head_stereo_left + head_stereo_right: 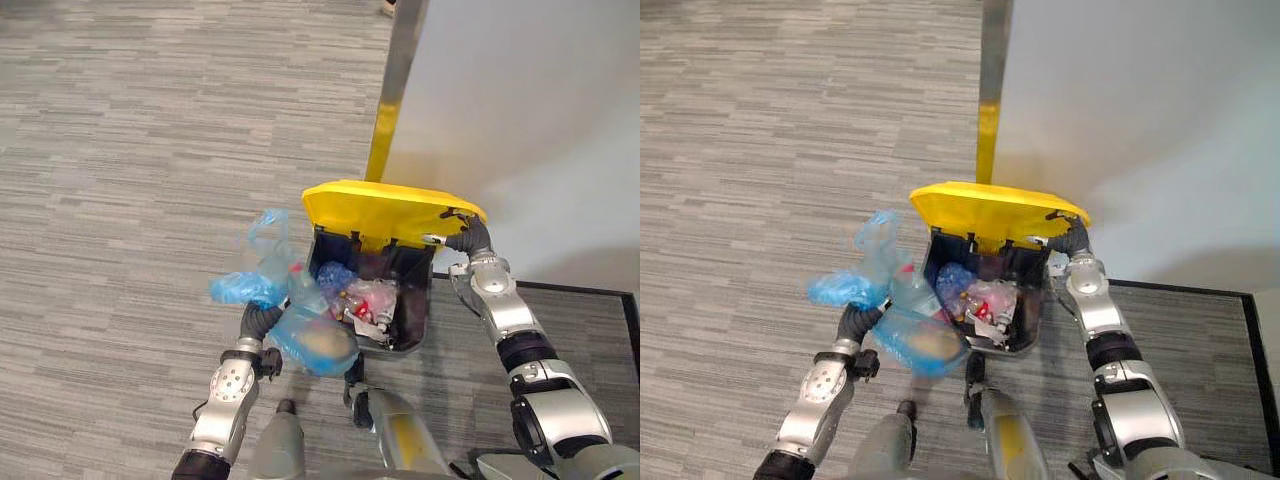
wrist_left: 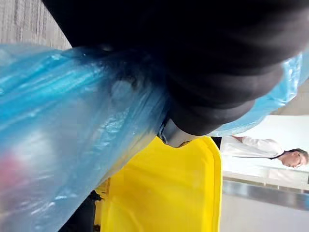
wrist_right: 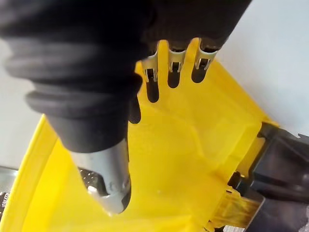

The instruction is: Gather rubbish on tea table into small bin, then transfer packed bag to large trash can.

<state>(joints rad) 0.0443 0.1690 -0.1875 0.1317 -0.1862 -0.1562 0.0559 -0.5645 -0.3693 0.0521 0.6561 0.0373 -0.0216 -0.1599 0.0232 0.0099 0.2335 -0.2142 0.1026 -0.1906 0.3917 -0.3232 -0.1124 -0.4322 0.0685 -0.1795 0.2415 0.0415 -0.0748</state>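
Bag (image 1: 300,322) of rubbish hangs from left hand (image 1: 258,322) beside large trash can (image 1: 412,295) rim; grip closed; right hand (image 1: 456,226) fingers (image 3: 175,62) straight, propping yellow lid (image 1: 380,212); transfer step; next: swing bag over rim, release.

Office, grey striped carpet (image 1: 120,150), pale wall (image 1: 520,100), steel column (image 1: 405,50)

The left hand (image 2: 217,58) is mostly buried under the blue bag (image 1: 290,300) (a close blur in its wrist view).
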